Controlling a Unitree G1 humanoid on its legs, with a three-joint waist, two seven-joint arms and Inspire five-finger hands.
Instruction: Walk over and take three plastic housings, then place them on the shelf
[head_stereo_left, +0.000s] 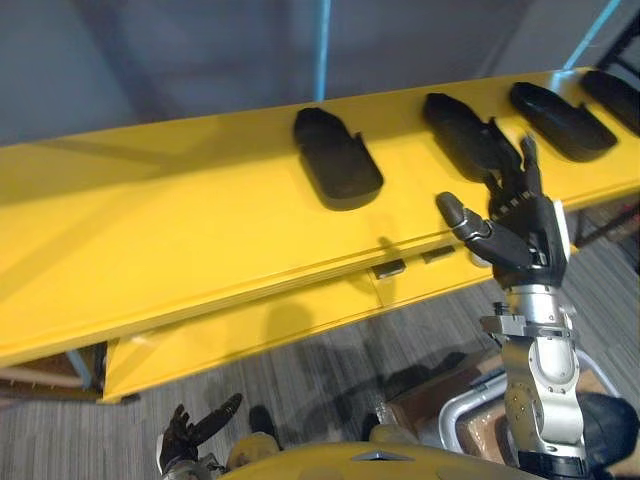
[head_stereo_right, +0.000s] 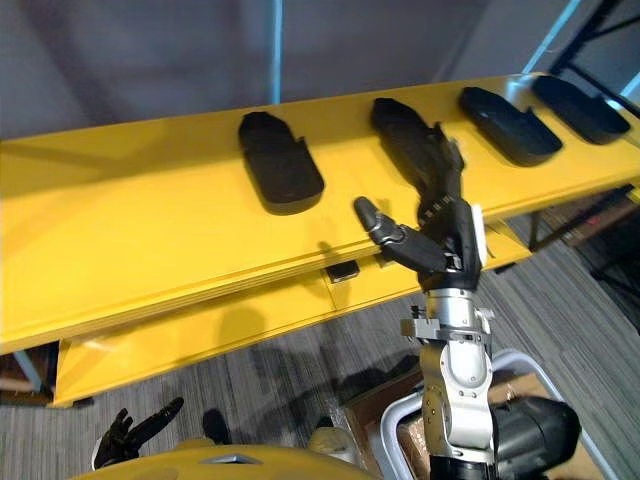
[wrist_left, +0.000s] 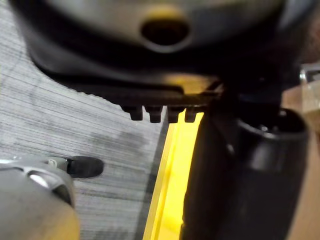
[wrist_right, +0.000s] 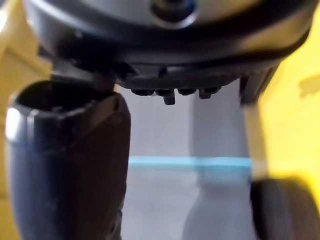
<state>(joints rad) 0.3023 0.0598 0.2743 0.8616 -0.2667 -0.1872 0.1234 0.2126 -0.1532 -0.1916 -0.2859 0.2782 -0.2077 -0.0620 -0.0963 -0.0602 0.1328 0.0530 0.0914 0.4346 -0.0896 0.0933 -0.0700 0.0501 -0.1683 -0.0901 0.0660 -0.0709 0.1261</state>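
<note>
Robot's right hand: matte black, jointed plastic fingers, and a white strip down the outer edge. Its thumb is thick, glossy and blocky up close. Behind it is a silver-grey metal forearm made of stacked machined segments, with a bracketed wrist collar. That ends in a black rounded elbow housing. Left hand has the same black build, with slim fingers.

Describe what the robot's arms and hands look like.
The right arm is silver-grey metal, built of rounded, jointed segments. The right hand is dark, with segmented fingers, a thick thumb and a white strip along its outer edge. The left hand is equally dark, with slim fingers.
</note>
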